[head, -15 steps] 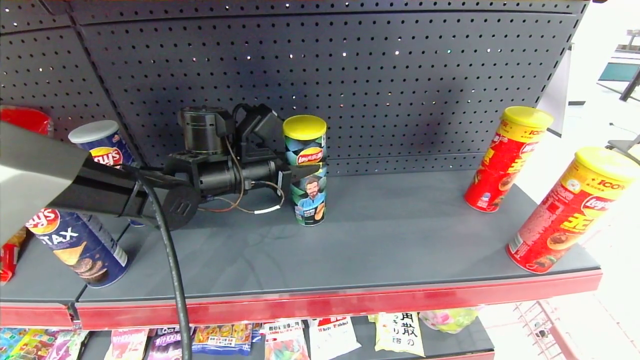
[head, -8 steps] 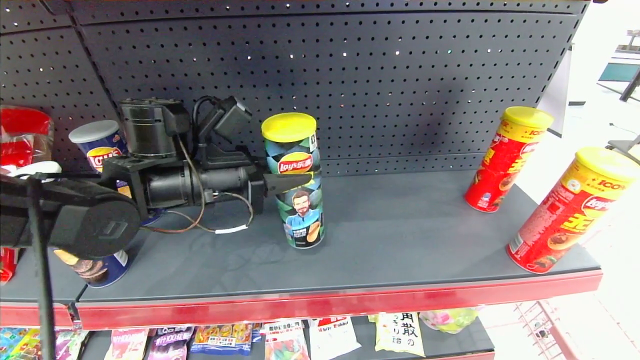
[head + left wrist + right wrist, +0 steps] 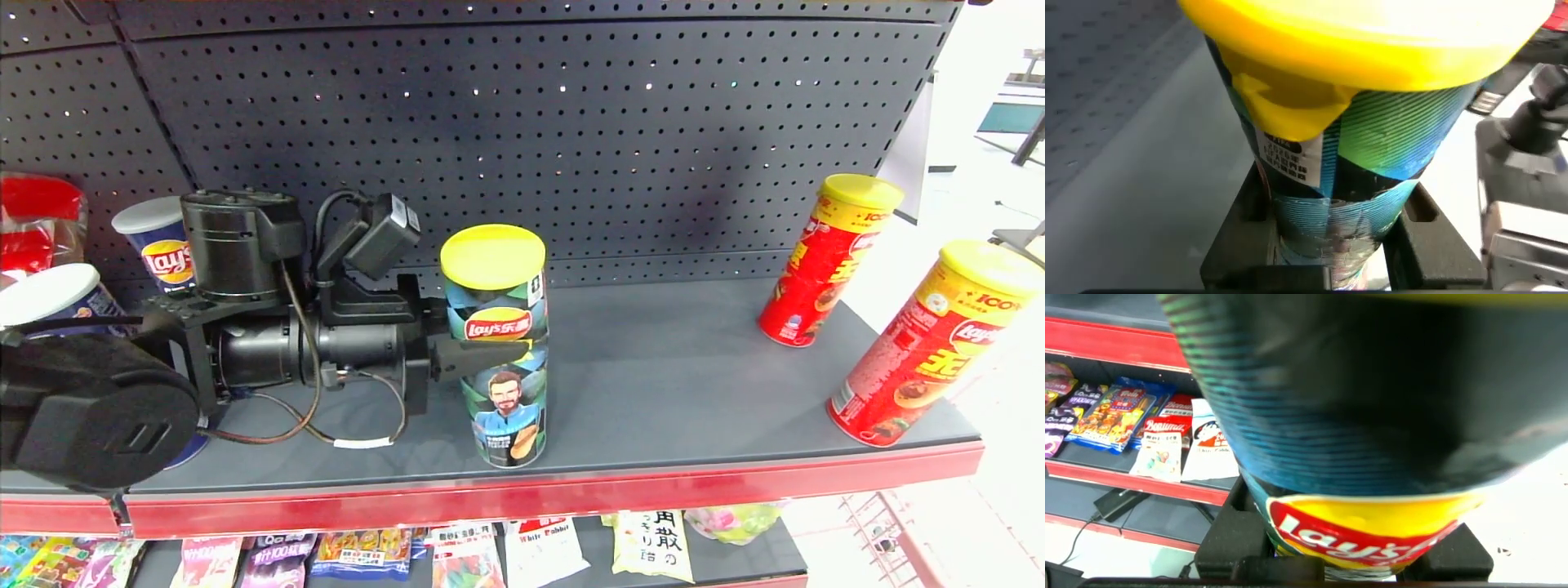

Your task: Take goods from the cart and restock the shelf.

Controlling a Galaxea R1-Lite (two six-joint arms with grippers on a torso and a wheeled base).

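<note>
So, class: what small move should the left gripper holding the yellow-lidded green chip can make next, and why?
Probably lower the left gripper to set down the yellow-lidded green chip can: it is upright, seemingly held just above the grey shelf near its red front edge.

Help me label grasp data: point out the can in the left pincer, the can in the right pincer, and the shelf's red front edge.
left-held can point(image 3: 498, 327): head view, logo band.
right-held can point(image 3: 1364, 531): right wrist view, logo band.
red front edge point(image 3: 571, 494): head view, mid-length.
</note>
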